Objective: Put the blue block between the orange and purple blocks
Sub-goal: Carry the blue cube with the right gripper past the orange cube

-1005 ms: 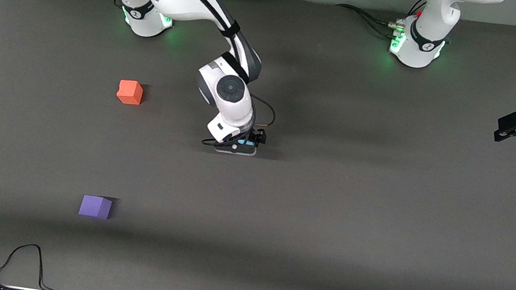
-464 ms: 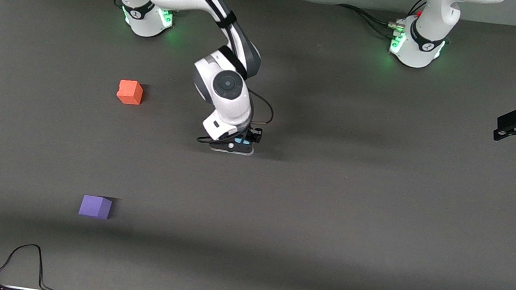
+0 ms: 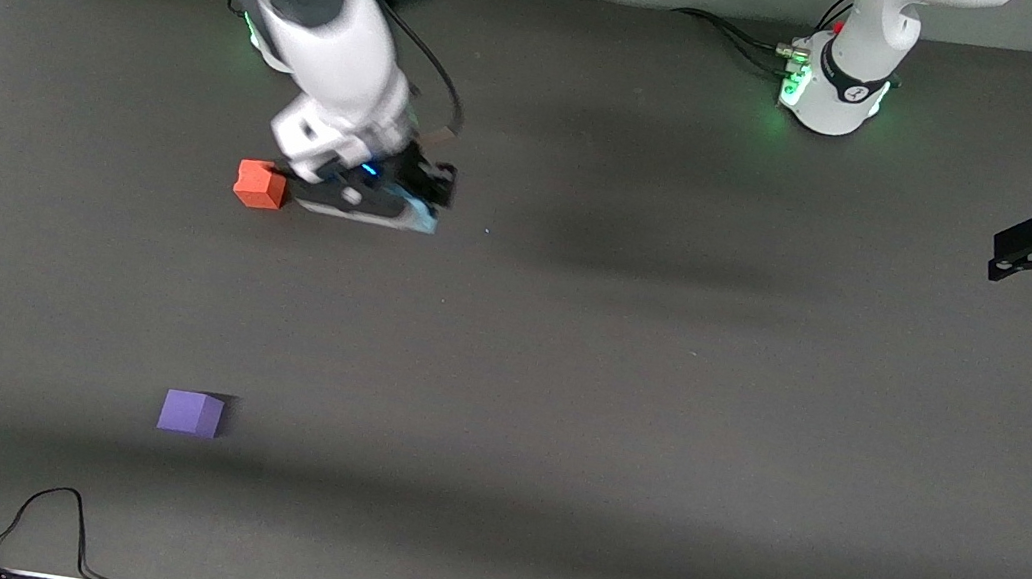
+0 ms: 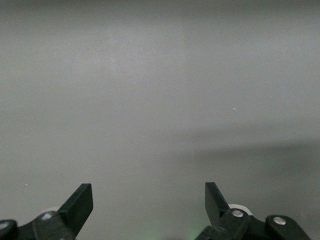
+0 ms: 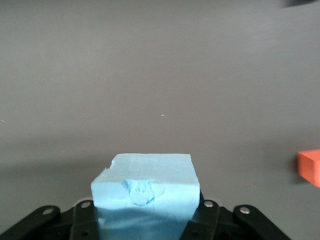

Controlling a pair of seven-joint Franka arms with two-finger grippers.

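We see the right end effector [image 3: 407, 204] up in the air over the tabletop [image 3: 662, 401], clamped narrow on the blue block [image 5: 146, 192]. In the right wrist view the block sits squeezed between the two fingers, its upper face dented and one corner chipped. In the front view only a sliver of blue shows at the tip of the end effector, under the arm's white wrist. The block hangs clear of the tabletop.

Just beside the right end effector, toward the right arm's end of the table, the orange block [image 3: 260, 185] rests on the tabletop; the arm's wrist overlaps its edge in the front view, and we cannot tell whether anything touches it. The right wrist view catches a corner of that same block [image 5: 309, 167] at its edge.

The purple block [image 3: 191, 412] lies well apart from the right end effector, much nearer to the front camera than the orange one and at the same end of the table.

The left end effector [image 4: 149, 207] waits above the left arm's end of the tabletop, its fingers [image 4: 80, 204] spread wide with nothing between them.
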